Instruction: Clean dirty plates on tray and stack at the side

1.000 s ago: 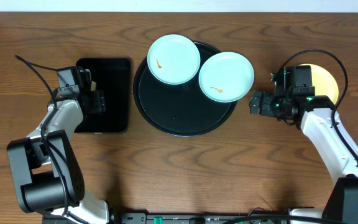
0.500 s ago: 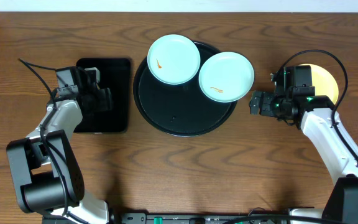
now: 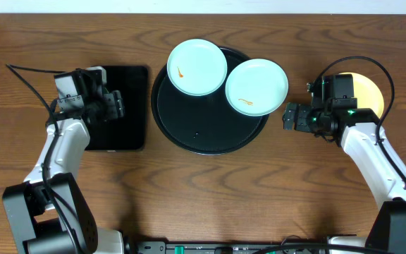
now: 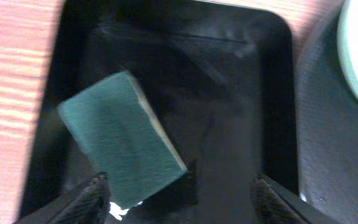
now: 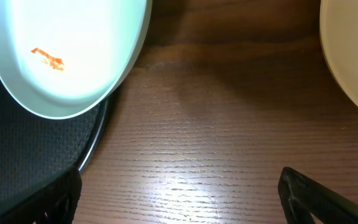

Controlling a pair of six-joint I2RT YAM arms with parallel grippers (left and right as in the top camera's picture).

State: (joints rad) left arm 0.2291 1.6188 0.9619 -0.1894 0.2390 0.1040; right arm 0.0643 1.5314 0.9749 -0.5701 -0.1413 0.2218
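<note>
The brown wooden desk (image 3: pixel 210 190) carries the same layout as a second ago. The large round black tray (image 3: pixel 203 134) at its centre has not shifted, nor has the smaller rectangular black tray (image 3: pixel 129 81) to its left. One pale turquoise round plate (image 3: pixel 197 67) rests on the round tray's far rim. A second turquoise plate (image 3: pixel 256 86) rests on its right rim, and both carry an orange smear, so neither looks cleaned. The pale yellow round plate (image 3: pixel 372 88) lies on the desk off the tray, half hidden by the right arm. The only change is on the left: that arm has swung its wrist back and now points down at the dark green rectangular sponge (image 4: pixel 120 137) lying loose in the small tray. The left claw (image 3: pixel 111 106) stands apart, the sponge near its left tip and unheld. This seems a lining-up for picking up the sponge. The right claw (image 3: pixel 289 117) has not moved, standing apart and empty just beside the nearer turquoise plate.
</note>
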